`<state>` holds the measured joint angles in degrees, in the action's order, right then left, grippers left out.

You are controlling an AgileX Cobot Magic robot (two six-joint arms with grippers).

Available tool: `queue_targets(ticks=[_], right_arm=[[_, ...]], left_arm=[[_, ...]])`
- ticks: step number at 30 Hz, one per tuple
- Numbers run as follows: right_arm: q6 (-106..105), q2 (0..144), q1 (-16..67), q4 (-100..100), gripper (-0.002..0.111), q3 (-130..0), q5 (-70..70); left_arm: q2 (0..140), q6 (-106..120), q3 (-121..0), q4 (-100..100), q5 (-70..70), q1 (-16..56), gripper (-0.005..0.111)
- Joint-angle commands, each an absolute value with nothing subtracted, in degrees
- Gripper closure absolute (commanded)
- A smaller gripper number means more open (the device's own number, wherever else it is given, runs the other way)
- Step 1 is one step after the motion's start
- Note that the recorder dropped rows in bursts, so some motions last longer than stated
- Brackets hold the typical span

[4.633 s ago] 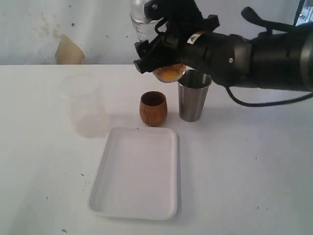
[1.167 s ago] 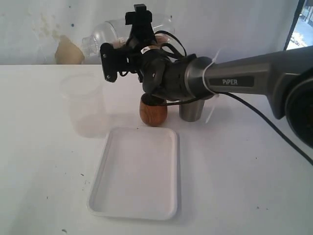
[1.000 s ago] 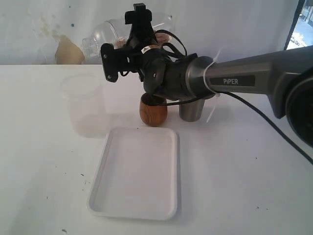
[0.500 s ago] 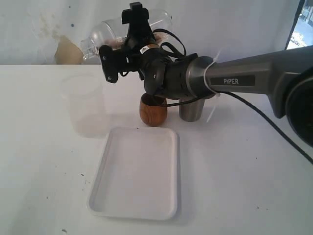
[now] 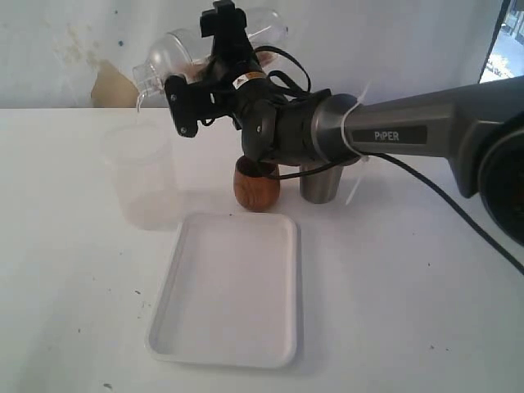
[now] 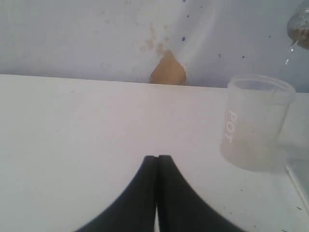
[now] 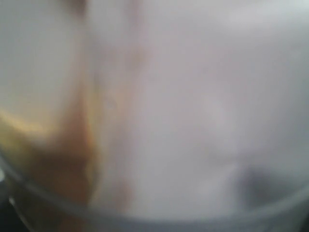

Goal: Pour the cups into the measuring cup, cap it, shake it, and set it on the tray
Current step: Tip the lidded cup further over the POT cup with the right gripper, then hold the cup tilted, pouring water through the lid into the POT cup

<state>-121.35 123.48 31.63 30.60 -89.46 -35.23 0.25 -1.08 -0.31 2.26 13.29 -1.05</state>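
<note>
My right gripper [image 5: 228, 37] is shut on the measuring cup [image 5: 192, 45], a clear tumbler with a dome lid. It is held on its side high over the table, lid end pointing left and slightly down. A thin trickle falls from the lid end [image 6: 298, 29]. The right wrist view is a blur of the cup's clear wall [image 7: 183, 121] with a brown tint. Beneath the arm stand the brown wooden cup [image 5: 256, 184] and the steel tumbler [image 5: 321, 187], which is partly hidden. The white tray [image 5: 229, 291] lies in front, with nothing on it. My left gripper [image 6: 157, 158] is shut and holds nothing.
A frosted translucent plastic cup [image 5: 141, 172] stands upright left of the wooden cup, under the tilted lid end; it also shows as the frosted cup [image 6: 256, 123] in the left wrist view. The right arm [image 5: 409, 127] stretches across the table's right half.
The measuring cup, upright several seconds ago, now lies on its side. Over the last second it has risen slightly and shifted left. The left gripper has stayed shut.
</note>
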Motion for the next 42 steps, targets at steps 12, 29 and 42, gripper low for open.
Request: queue_targets(ticks=[12, 29, 42], right_arm=[[-122.14, 122.51, 31.35, 25.65, 0.108, -90.16, -40.72], [-122.14, 122.63, 29.65, 26.46, 0.108, -90.16, -40.34], [-122.14, 124.74, 29.29, 25.94, 0.108, -90.16, -40.82]], left_arm=[[0.0, -1.06, 0.0, 2.15, 13.37, -1.0, 0.107], [0.0, -1.06, 0.0, 2.15, 13.37, -1.0, 0.107], [0.0, -1.06, 0.0, 2.15, 13.37, -1.0, 0.107]])
